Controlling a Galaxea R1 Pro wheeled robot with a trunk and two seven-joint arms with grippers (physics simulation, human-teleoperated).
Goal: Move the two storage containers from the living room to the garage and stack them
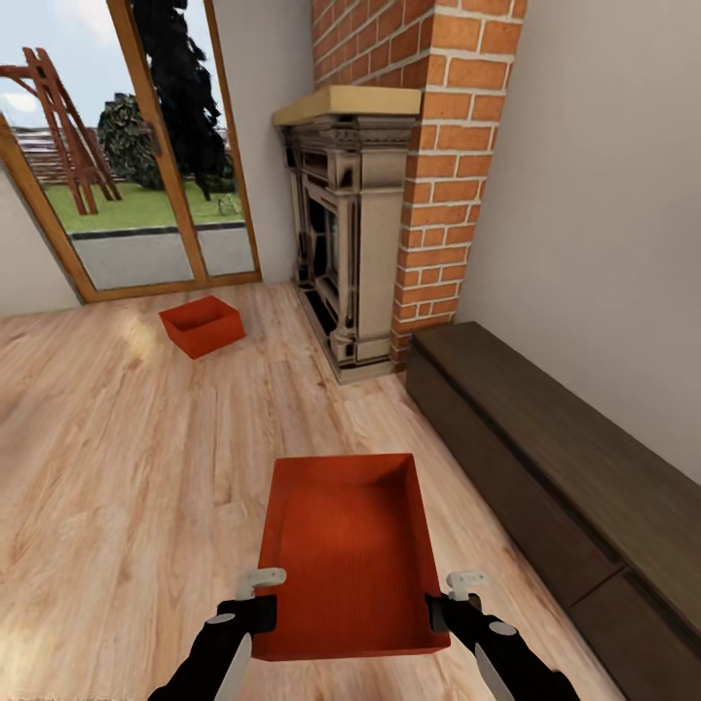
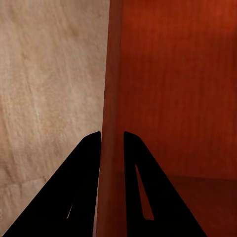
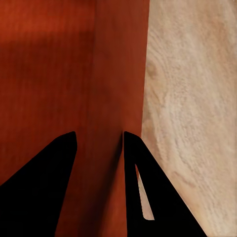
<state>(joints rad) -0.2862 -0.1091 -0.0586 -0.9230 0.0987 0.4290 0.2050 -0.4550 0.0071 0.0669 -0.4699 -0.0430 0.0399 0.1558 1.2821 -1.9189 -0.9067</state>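
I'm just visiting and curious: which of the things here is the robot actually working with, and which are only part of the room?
Part of the job:
near bin, gripped at both side walls
far bin, on the wood floor by the window
left end effector
right end effector

Just the room:
fireplace
dark cabinet
window

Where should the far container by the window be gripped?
On its two opposite long walls, from above, one gripper per side. The far container is open-topped with thin walls, and fingers can straddle such a wall, as on the near container. It sits askew, so approaching square to it probably helps.
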